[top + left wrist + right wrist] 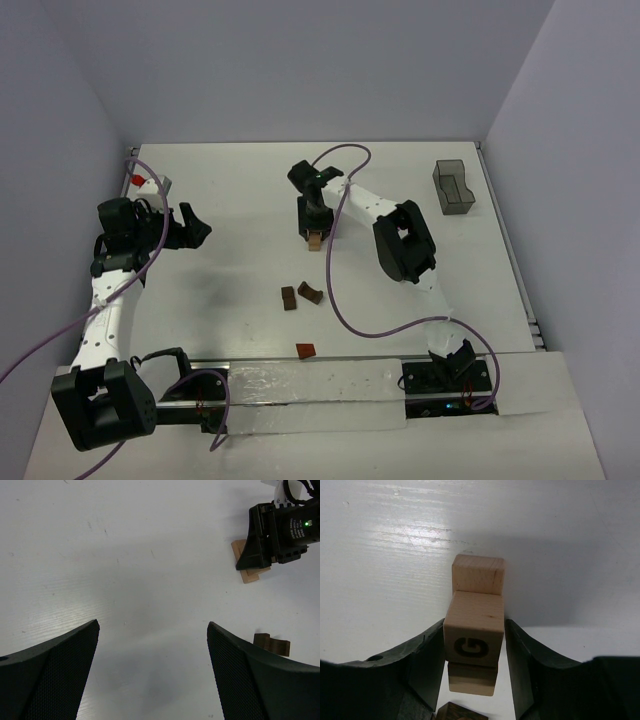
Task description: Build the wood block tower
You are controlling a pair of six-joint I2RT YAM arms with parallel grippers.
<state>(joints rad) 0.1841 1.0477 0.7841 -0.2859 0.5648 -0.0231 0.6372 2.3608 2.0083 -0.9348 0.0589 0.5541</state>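
**Operator:** Which step is running?

**Technician:** Placement. The right gripper (pixel 474 635) is clamping a lettered tan block (pixel 472 617) by two opposite sides. It is working at the wood block tower (pixel 314 240), which is only beginning to rise at mid-table. Two more tan blocks are showing beside the held one, one beyond it and one nearer. Whether the held block is seated on them or hanging just above cannot be determined.

**Operator:** And the left side?

**Technician:** The left gripper (pixel 152 625) is hovering well to the left, jaws spread wide, carrying nothing.

**Operator:** What is the next move calling for?

**Technician:** In my judgement, squaring the block over the one beneath, then releasing slowly so the fingers are not dragging it. Two dark brown blocks (pixel 288 298) and a reddish-brown block (pixel 305 350) are lying loose, nearer the bases.
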